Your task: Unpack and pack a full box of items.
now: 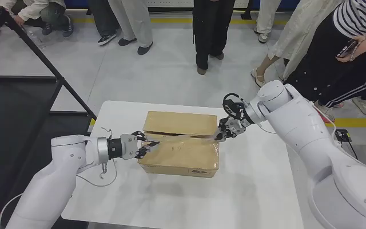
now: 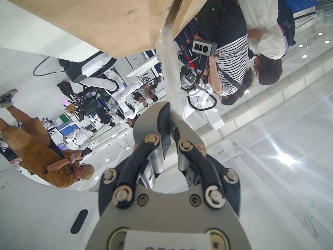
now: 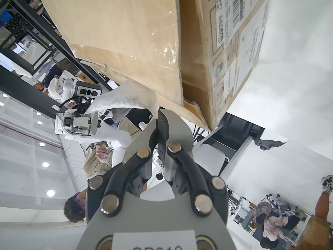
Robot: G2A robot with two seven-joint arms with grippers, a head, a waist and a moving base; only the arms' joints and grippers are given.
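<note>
Hand [image 2: 171,117] seemingly on brown box's [image 2: 91,14] tape [image 2: 167,74]

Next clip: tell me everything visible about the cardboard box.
The cardboard box is brown, rectangular, sitting flat on the white table, its two top flaps down. Printed labels cover a side wall. A clear tape strip runs along the centre seam, partly peeled; the left gripper and right gripper each pinch one end of it.
</note>
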